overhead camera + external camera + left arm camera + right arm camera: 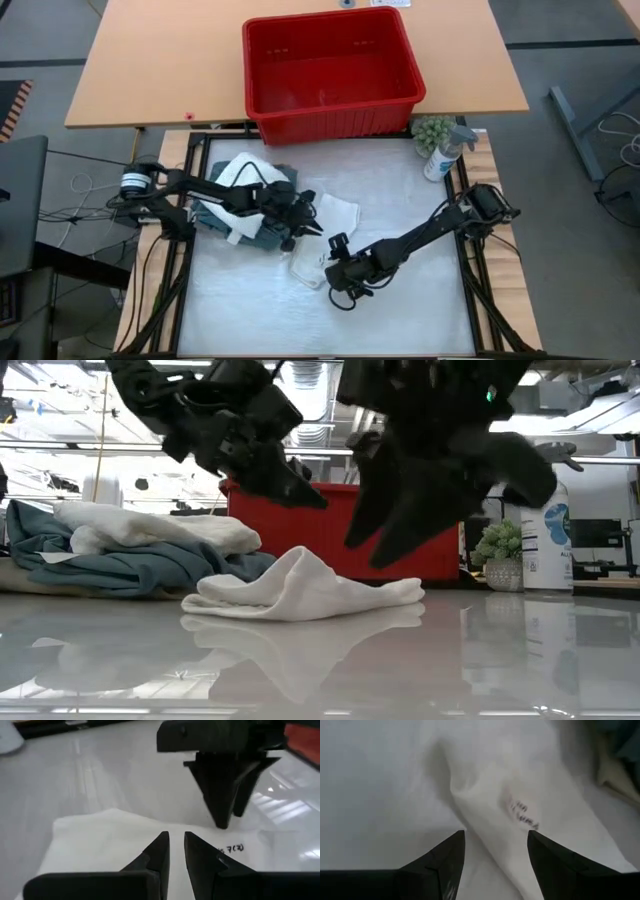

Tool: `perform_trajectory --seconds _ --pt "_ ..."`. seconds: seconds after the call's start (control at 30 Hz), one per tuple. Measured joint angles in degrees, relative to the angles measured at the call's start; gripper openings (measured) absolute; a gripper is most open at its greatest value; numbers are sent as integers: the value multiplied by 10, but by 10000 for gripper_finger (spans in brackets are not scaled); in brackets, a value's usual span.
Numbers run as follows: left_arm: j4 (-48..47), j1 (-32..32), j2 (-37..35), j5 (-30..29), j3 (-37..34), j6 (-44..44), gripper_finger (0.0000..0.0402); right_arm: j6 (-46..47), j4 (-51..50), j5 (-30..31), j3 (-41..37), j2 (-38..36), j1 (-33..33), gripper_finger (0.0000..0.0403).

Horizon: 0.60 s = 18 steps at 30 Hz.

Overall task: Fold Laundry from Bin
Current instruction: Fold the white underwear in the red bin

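On the white table (400, 310), just in front of the empty red bin (333, 70), a small white cloth (325, 235) lies bunched between both arms, set apart from the pile of teal and white laundry (245, 200), probably to be folded alone. Left gripper (312, 229) hovers over it, fingers nearly pressed together, holding nothing. Right gripper (334, 245) hangs above the cloth's near edge, fingers spread, seemingly lined up to pinch the raised fold.
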Motion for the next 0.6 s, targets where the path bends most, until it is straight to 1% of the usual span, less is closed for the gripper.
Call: perform_trajectory --seconds 0.17,0.33,0.5,0.6 --pt "-2 3 42 8 13 21 47 -21 -4 1 -2 22 -6 240" --pt "10 7 75 -6 14 41 47 -13 -5 1 -3 27 -12 240" --pt "10 17 107 -10 15 48 47 -17 14 2 -2 26 -12 240" --pt "11 23 128 -10 14 42 47 -48 41 2 -2 26 -11 240"
